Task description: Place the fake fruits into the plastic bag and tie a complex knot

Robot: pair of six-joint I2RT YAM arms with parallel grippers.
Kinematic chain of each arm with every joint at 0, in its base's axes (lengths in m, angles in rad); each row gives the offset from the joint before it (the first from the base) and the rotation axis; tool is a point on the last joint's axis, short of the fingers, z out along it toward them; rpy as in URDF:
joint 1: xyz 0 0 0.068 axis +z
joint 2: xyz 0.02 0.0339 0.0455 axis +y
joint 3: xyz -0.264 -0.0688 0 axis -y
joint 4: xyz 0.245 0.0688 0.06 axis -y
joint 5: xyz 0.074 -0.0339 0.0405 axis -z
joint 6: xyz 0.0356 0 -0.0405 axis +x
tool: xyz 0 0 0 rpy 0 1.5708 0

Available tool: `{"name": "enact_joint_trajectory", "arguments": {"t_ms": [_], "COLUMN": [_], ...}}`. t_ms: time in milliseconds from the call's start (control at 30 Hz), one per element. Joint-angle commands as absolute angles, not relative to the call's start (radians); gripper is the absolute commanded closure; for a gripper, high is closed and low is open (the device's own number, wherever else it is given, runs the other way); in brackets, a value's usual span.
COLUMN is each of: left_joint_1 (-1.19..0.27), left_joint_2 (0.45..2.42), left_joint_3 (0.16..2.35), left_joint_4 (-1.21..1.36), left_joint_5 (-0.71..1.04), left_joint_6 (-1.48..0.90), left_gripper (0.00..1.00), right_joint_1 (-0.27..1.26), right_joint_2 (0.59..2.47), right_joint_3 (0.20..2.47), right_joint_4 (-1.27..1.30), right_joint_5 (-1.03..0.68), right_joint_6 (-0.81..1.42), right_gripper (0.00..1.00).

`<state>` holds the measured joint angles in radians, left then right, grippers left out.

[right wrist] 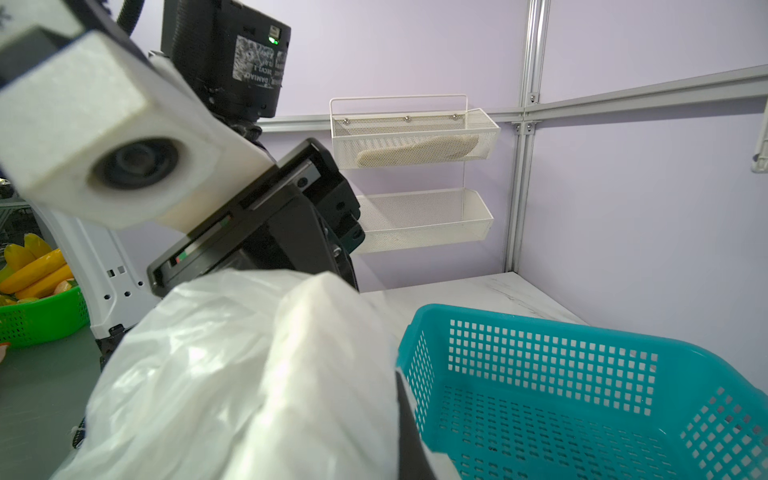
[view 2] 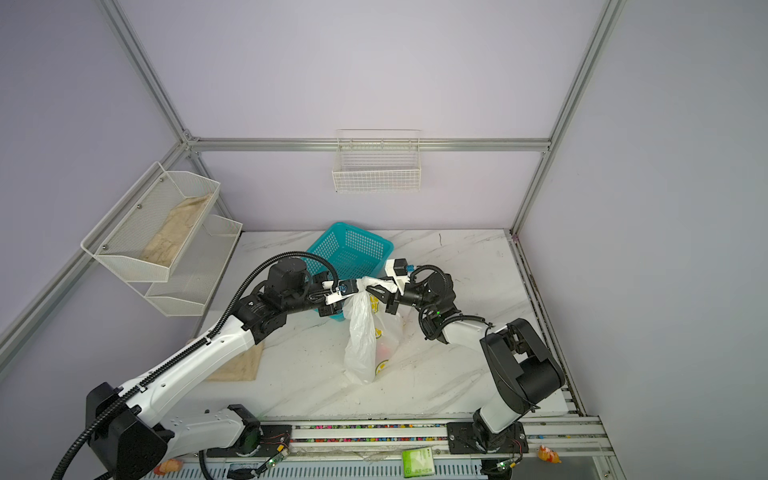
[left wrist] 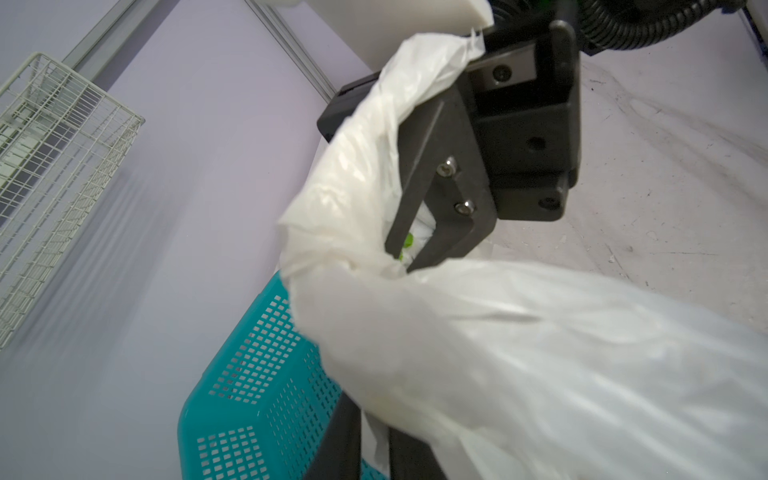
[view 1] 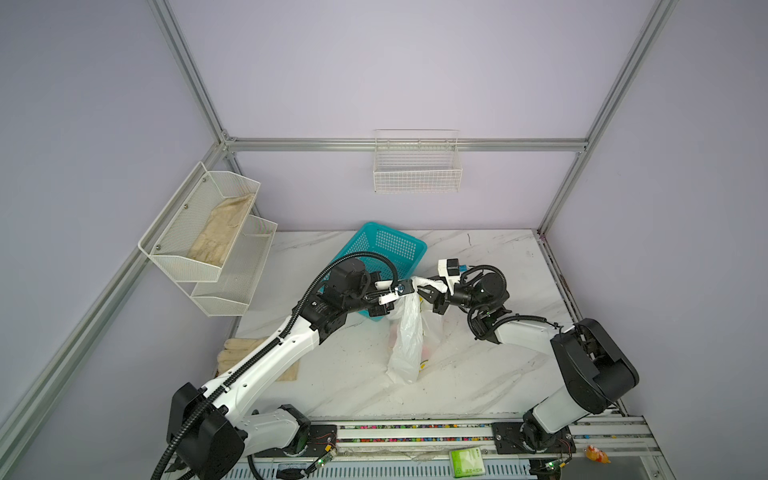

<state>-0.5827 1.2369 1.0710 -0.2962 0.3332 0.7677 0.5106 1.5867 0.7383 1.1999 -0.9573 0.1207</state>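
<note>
Close on a crinkly translucent white plastic bag (left wrist: 540, 353), bunched across the foreground and draped over the black right gripper (left wrist: 402, 259), narrowed to a point on a fold of film showing a green spot. Nearest the lens, dark fingers (left wrist: 340, 440) of the left gripper (left wrist: 376, 446) close together on a strip of bag, tips buried under it. Behind, a teal perforated plastic basket (left wrist: 257, 395), a white wire wall basket (left wrist: 62, 124), pale marble tabletop (left wrist: 665, 166).

We see a teal basket (view 1: 395, 247) on the marble table (view 1: 478, 374), a wall-mounted mesh shelf (view 1: 232, 286) holding a beige cloth (view 1: 222, 235) (in its upper tier), a white wire basket (view 1: 417, 174), and a green packet (view 1: 467, 461) by the front rail.
</note>
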Motion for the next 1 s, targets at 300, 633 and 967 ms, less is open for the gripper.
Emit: {"name": "enact_joint_trajectory", "arguments": {"t_ms": [300,633,967], "left_joint_1": [-0.578,-0.578,-0.578], "left_joint_2": [1.215,1.209,1.223], "left_joint_3": [1.18,1.226,1.245], "left_joint_4": [-0.315,-0.369,-0.39], "left_joint_5": [0.301,0.232,0.163], "left_joint_6": [0.753,0.711,0.654], "left_gripper": [1.0,1.0,1.0], "right_joint_1": [0.508,0.508,0.508], "right_joint_2": [1.557,1.521,1.307], "right_joint_3": [0.766,0.786,0.746], "right_joint_4": [1.17,0.999,0.643], "right_joint_5": [-0.931,-0.888,-0.641], "right_joint_6": [0.069,-0.019,-0.146], "right_gripper": [1.0,0.73,0.45]}}
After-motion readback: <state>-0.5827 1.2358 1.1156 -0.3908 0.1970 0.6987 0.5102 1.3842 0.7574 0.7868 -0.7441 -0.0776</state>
